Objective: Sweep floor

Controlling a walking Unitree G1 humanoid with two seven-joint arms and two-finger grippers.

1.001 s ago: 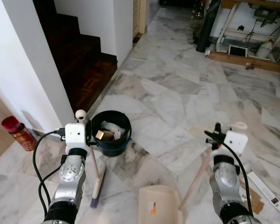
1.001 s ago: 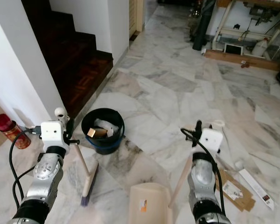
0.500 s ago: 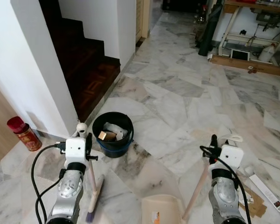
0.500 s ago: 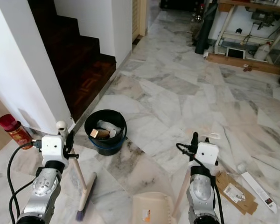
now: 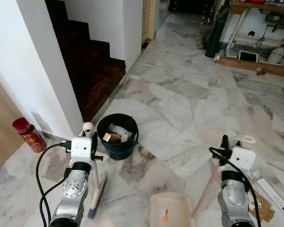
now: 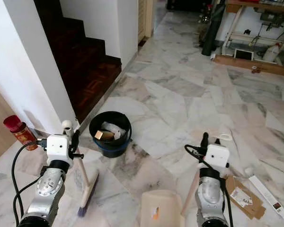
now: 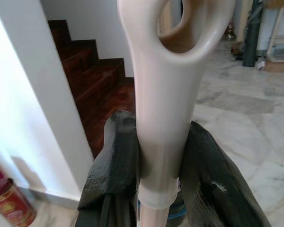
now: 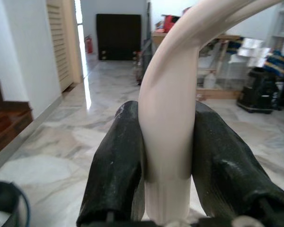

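both tools are in hand, so the pick-up part of the job looks done, while the sweeping itself seems to have some way to go. the left claw (image 7: 156, 156) is clenched round the pale handle of the broom (image 5: 95, 189), just below the loop at its top, with a black finger (image 7: 114, 156) pressed to each side. the broom leans down to the floor (image 5: 180, 104), its bristle head resting on the marble just in front of the left arm and near the bucket (image 5: 117, 136). the right claw (image 8: 165, 156) is likewise closed tight on the curved top of the dustpan handle, whose stick slants down to the dustpan (image 5: 173, 213) lying flat on the floor between the two arms. the bucket, black with a blue rim, stands by the foot of the stairs (image 5: 92, 61) and already holds some pale scraps and a small brown box, which suggests that a part of the rubbish has been gathered. on the robot's right, flattened cardboard (image 6: 241, 198) and a long white strip (image 6: 267, 189) lie on the marble, well apart from the dustpan, so i judge these are what is left to be swept up. a red can (image 5: 27, 135) stands against the wall at the left.
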